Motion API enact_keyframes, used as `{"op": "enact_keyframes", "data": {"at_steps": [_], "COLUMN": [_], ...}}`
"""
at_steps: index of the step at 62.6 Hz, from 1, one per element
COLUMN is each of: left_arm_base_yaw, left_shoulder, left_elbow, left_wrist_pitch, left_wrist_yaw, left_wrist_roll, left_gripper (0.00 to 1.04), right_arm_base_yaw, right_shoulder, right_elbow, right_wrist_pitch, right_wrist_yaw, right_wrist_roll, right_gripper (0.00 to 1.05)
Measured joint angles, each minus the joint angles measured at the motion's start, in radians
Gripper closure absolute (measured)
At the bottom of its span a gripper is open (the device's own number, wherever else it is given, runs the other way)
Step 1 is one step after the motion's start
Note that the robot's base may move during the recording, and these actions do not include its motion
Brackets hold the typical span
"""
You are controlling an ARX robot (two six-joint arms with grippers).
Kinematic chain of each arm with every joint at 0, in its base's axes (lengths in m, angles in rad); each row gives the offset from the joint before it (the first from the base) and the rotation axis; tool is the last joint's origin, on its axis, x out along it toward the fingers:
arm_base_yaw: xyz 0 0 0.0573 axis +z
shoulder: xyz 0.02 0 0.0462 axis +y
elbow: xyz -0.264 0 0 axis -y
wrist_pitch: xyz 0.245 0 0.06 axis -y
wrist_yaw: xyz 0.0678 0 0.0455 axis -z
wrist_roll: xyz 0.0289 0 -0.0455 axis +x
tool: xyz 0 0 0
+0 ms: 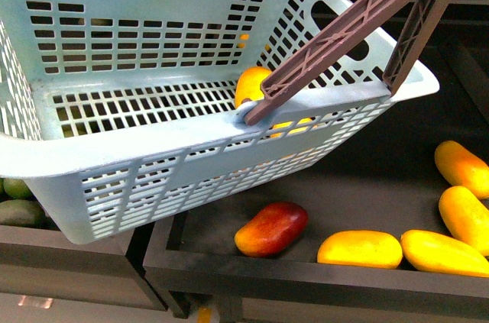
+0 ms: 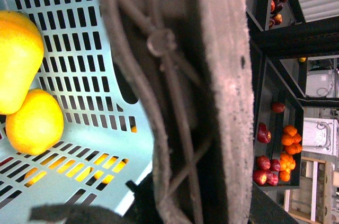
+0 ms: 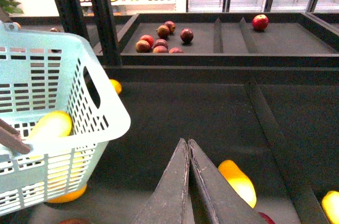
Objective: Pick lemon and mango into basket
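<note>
Blue-green basket (image 1: 153,147) holds fruit; left wrist shows lemon (image 2: 34,122).

The basket (image 1: 153,147) runs off the front view's left and top edges. Its brown handles (image 2: 180,97) fill the left wrist view, hiding the left fingers. The lemon (image 2: 34,122) shows only partly.

Brown handle (image 2: 212,97) fills the middle of the frame, very close, its ribbed lattice and a round rivet visible. Behind it, the basket (image 2: 79,75), light blue-green, slotted wall and floor. Two yellow-orange fruits inside, touching each other: the lemon (image 2: 34,123), rounder, and a mango (image 2: 18,60), larger. Past the handle, dark shelves with red and orange fruit (image 2: 280,155).
</note>
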Motion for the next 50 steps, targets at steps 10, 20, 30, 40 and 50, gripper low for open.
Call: {"op": "enact_keyframes", "data": {"at_steps": [10,20,30,40,50], "left_arm_base_yaw": [0.000,0.000,0.000,0.000,0.000], "left_shoulder": [0.000,0.000,0.000,0.000,0.000], "left_elbow": [0.000,0.000,0.000,0.000,0.000], "left_wrist_pitch": [0.000,0.000,0.000,0.000,0.000], "left_wrist_yaw": [-0.002,-0.001,-0.001,-0.002,-0.001], "left_wrist_roll": [0.000,0.000,0.000,0.000,0.000], "left_gripper": [0.93,0.93,0.93,0.93,0.93], "right_arm_base_yaw": [0.000,0.000,0.000,0.000,0.000], "right_shoulder": [-0.089,-0.177,-0.241,-0.298,-0.338], "right_elbow": [0.000,0.000,0.000,0.000,0.000], "right_wrist_pitch": [-0.082,-0.168,-0.230,-0.286,-0.328], "right_wrist_yaw": [0.000,0.000,0.000,0.000,0.000], "right_wrist_roll": [0.000,0.000,0.000,0.000,0.000], "right_gripper": [1.03,1.03,1.03,1.03,1.03]}}
